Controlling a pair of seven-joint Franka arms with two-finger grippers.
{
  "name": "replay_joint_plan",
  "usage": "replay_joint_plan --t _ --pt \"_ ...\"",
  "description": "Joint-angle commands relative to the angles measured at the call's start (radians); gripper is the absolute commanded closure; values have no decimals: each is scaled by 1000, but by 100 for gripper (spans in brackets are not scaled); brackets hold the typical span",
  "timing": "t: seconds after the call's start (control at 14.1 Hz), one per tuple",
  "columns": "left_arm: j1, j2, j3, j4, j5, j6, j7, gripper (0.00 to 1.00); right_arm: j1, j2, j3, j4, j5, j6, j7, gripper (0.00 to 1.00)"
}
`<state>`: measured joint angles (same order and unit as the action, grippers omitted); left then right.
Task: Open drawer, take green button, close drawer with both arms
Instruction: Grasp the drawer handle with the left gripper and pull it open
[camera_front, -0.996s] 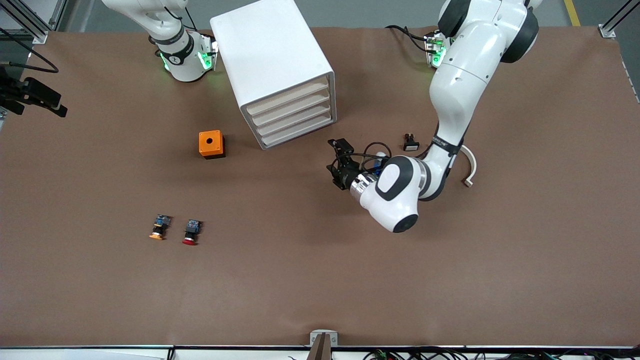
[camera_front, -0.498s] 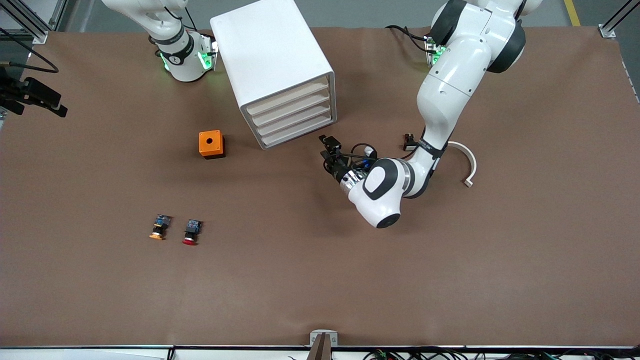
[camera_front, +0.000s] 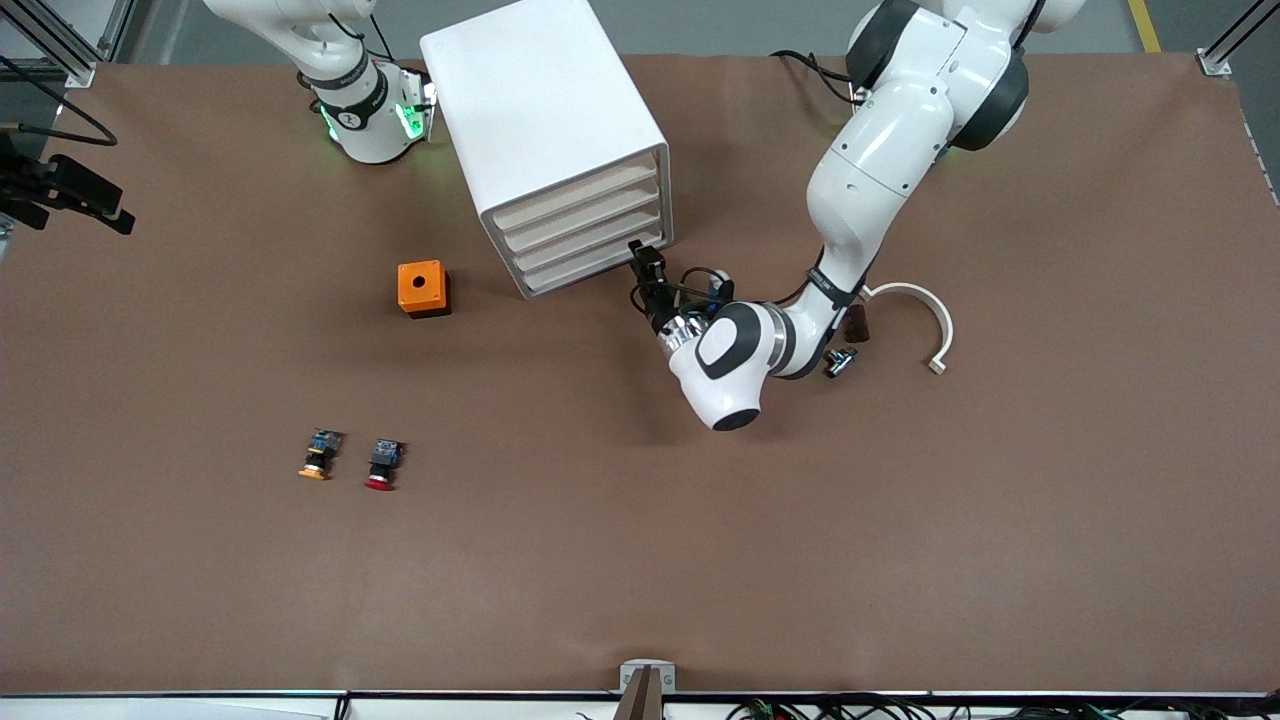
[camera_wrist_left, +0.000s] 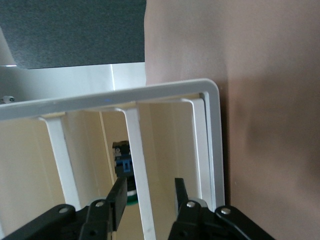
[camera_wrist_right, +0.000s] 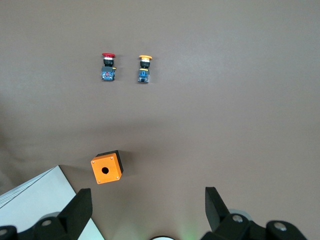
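Where the left tool (camera_front: 647, 264) stands: upper middle of the front view, low at the corner of the white cabinet (camera_front: 545, 120), at the end of the drawer (camera_front: 590, 268) toward the left arm's end of the desk.
Left tool state: fingers (camera_wrist_left: 118, 197) part way apart, with a white upright strip of the cabinet front between them in the left wrist view; neither finger touches the strip, so no firm pinch shows.
Drawer: lowest of four in the cabinet front, flush with the three above it.
Green button (camera_wrist_left: 123, 167): inside the cabinet, seen through its front in the left wrist view, blue end up and green cap down in that picture; which drawer holds it cannot be told.
Right tool (camera_wrist_right: 147, 197): fingers spread wide and empty, over the desk (camera_front: 640, 560) above the orange box (camera_front: 423, 288); its arm waits.
Orange box: one round hole in its top, near the cabinet's front corner.
Other buttons: orange-capped one (camera_front: 318, 455) and red-capped one (camera_front: 383, 465), side by side in the lower part of the front view, well apart from the cabinet.
White curved strip (camera_front: 925, 318): on the desk beside the left arm, with two small dark parts (camera_front: 840, 362) close by.
Writing: a small dark mark on the right arm's base ring (camera_front: 347, 118), too small to read; green lights glow at that base.
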<state>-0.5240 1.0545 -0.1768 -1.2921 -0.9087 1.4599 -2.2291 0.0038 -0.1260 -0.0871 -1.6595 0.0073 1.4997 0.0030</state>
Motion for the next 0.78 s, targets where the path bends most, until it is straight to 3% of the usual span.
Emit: replay_joint_plan --t 0.0,0.43,0.71 --pt "2 1 -18 -26 -19 -32 -17 54 -5 -9 6 -3 -3 -9 12 0" --pt "-31 4 -21 -38 -19 -79 -15 55 -5 -9 6 -3 -3 -10 12 0" --pt "-53 4 -21 -47 -19 -82 -15 63 -5 -11 6 -3 -3 -10 12 0"
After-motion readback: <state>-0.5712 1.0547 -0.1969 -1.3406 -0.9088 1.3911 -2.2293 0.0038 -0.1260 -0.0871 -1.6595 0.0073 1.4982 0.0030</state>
